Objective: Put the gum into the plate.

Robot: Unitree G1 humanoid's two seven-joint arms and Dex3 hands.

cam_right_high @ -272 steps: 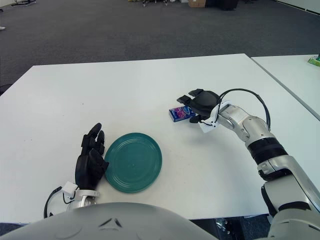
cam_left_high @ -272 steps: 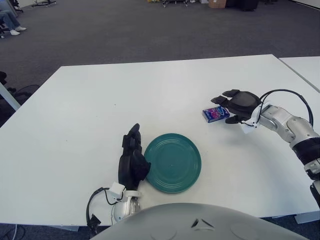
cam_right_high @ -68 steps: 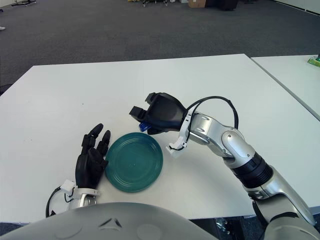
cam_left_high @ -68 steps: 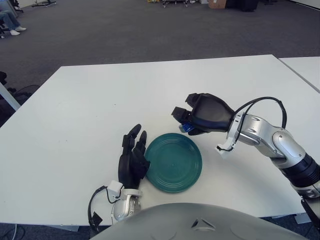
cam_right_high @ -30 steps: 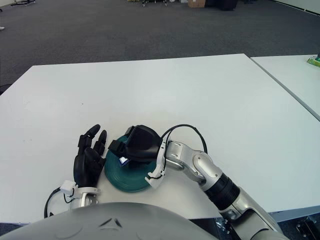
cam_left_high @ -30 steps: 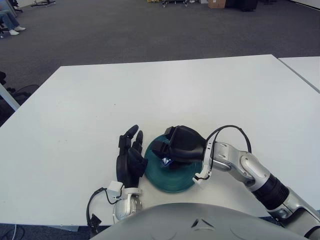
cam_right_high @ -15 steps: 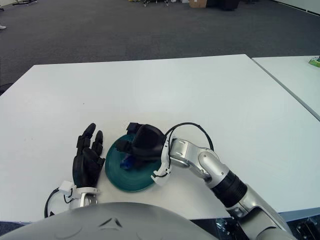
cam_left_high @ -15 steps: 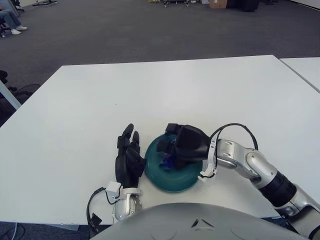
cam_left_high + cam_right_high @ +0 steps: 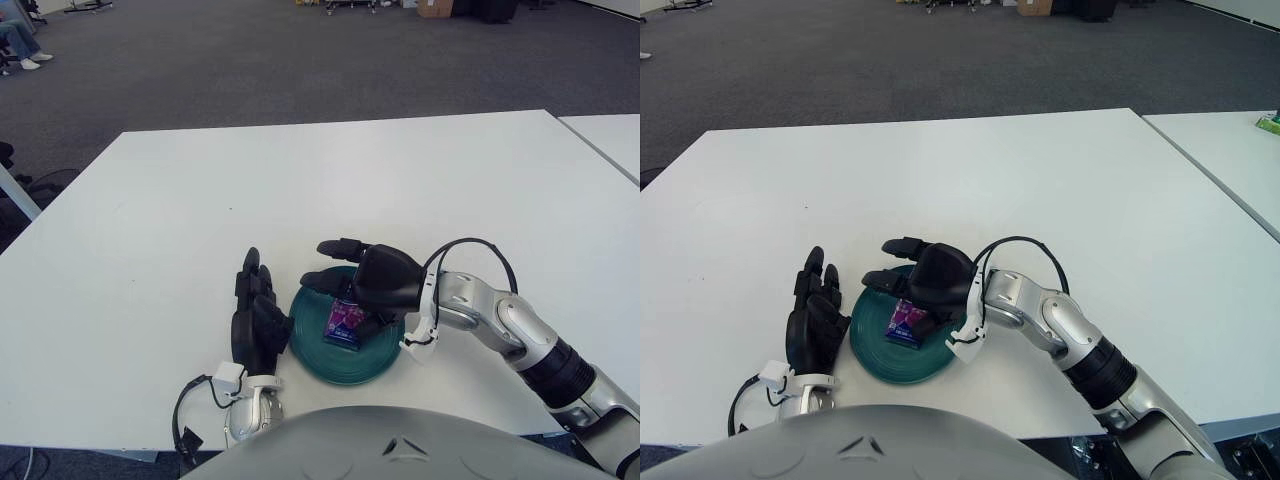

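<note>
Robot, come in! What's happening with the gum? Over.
Right robot hand open over green plate. Gum lying in plate, released. Left robot hand idle beside plate. Nothing in the way.

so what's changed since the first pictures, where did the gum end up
The right hand carried the gum from the table's right side leftward and toward the robot to the green plate, then opened; the gum now lies in the plate, fingers spread above it. The plate and the left hand, parked beside the plate's left edge, stayed put.
</note>
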